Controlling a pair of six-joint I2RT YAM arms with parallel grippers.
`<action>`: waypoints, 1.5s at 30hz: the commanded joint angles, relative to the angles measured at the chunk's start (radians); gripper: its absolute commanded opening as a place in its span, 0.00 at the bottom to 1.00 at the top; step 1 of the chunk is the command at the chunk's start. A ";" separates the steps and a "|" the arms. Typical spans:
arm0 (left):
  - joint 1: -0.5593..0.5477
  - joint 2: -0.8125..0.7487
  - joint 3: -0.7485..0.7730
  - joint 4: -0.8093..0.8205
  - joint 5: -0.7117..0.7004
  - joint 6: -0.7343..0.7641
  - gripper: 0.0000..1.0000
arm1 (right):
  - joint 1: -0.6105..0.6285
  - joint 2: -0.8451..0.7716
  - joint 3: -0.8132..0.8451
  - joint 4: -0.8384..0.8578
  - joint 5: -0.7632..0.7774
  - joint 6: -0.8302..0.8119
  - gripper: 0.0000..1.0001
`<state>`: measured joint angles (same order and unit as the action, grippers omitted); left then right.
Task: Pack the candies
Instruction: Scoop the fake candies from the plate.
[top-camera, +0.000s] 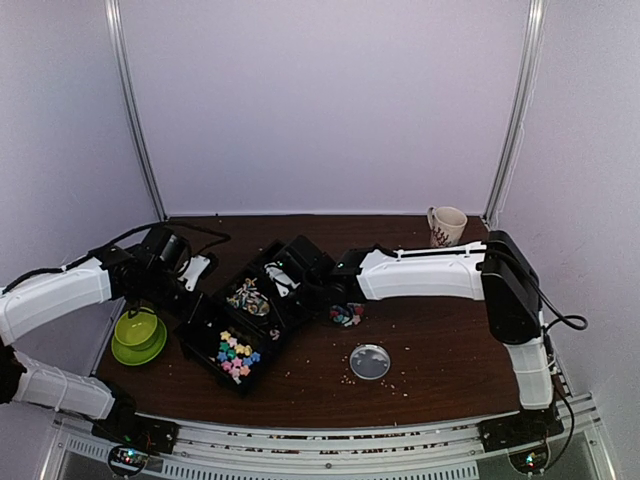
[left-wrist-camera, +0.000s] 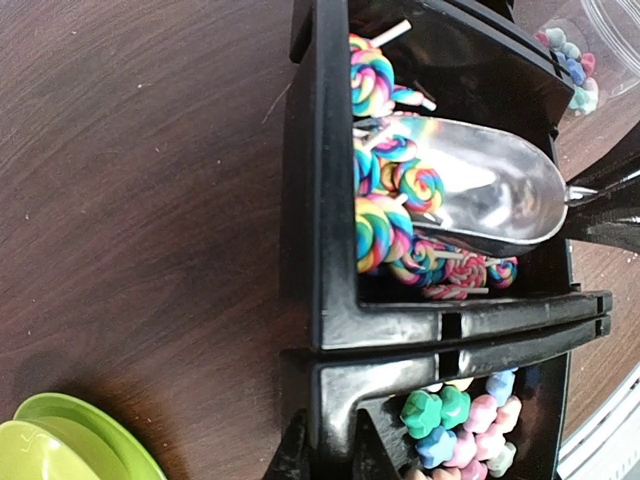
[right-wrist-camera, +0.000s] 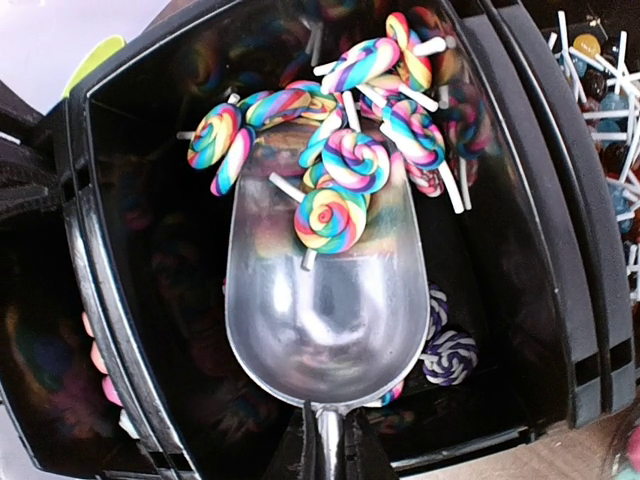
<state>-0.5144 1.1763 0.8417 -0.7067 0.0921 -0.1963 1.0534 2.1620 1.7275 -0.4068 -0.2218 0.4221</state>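
A black compartment tray lies on the brown table. Its middle compartment holds rainbow swirl lollipops with white sticks. The near compartment holds pastel star-shaped candies. My left gripper is shut on the tray's outer wall, one finger on each side; in the top view the left gripper is at the tray's left edge. My right gripper is shut on the handle of a metal scoop. The scoop's bowl lies in the lollipop compartment, with several lollipops on its front lip.
A green bowl on a green plate stands left of the tray. A small clear container with candies sits right of the tray, and a round clear lid lies nearer. A mug stands at the back right. Pale crumbs dot the table.
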 joint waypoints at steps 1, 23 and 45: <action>-0.008 -0.044 0.025 0.163 0.079 -0.004 0.00 | -0.027 -0.021 -0.061 0.008 -0.028 0.123 0.00; 0.019 -0.050 0.005 0.159 0.309 0.040 0.00 | -0.018 0.069 0.157 -0.093 0.573 -0.231 0.00; 0.035 -0.088 -0.002 0.174 0.207 0.010 0.00 | 0.017 -0.090 -0.207 0.369 0.564 -0.460 0.00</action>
<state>-0.4709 1.1591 0.8246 -0.6102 0.1604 -0.1928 1.1236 2.1399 1.5864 -0.1776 0.1978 -0.0223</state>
